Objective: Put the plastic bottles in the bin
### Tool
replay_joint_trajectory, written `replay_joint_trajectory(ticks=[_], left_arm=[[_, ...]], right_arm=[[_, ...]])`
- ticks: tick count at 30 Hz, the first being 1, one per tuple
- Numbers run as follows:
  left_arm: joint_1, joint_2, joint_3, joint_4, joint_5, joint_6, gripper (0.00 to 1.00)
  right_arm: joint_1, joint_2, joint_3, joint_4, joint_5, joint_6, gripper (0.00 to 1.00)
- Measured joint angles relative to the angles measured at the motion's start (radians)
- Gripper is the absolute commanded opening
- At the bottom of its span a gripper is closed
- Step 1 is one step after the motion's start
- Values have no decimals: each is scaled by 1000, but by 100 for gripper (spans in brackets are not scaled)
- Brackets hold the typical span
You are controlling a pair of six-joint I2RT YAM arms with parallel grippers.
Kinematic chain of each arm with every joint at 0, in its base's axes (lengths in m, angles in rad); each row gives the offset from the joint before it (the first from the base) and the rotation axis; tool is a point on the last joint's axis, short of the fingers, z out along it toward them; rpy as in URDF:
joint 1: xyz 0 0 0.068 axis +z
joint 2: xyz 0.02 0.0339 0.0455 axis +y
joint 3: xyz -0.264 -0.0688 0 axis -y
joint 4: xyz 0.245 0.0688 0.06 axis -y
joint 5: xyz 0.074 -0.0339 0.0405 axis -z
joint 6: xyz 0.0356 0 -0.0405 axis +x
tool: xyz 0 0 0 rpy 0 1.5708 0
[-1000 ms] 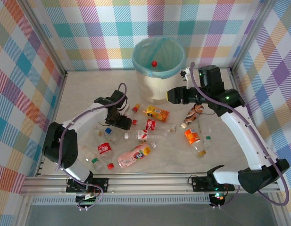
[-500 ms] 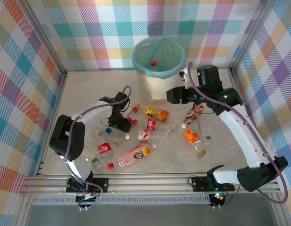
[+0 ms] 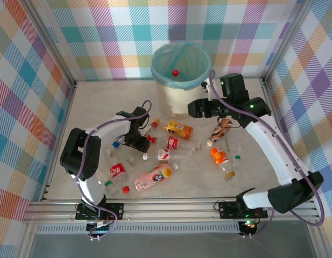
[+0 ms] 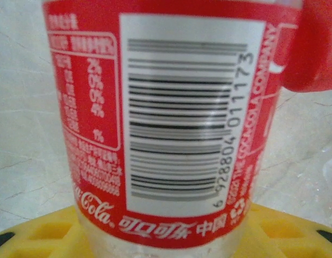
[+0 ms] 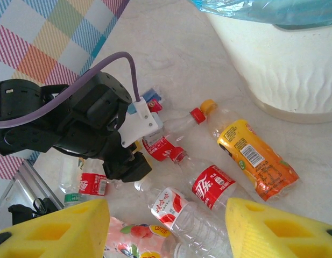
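On the table in front of the bin, the plastic bottles lie scattered on their sides. My left claw is down among them, its yellow pads flanking a red-labelled cola bottle whose barcode faces my wrist camera. I cannot tell whether the pads press on it. My right claw hangs just beside the bin's cream wall, its fingers spread wide apart. Below it lie an orange-labelled bottle and a clear red-labelled bottle. A pink bottle lies nearer my bases. Inside the teal liner sits a small red cap.
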Motion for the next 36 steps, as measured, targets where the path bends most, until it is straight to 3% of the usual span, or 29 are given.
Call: replay_joint_trajectory(ticks=[5, 13, 19, 27, 36], left_arm=[[0, -45, 0, -8, -23, 0, 53], [0, -291, 64, -57, -66, -4, 52], [0, -489, 88, -77, -52, 0, 51], [0, -761, 51, 31, 162, 23, 51], [0, -775, 46, 80, 375, 46, 50]], right_arm=[[0, 1, 29, -10, 0, 0, 60], [0, 1, 84, 5, -39, 17, 59], [0, 11, 98, 85, -135, 71, 58], [53, 48, 109, 256, -272, 153, 59], [145, 126, 211, 303, -300, 160, 63]])
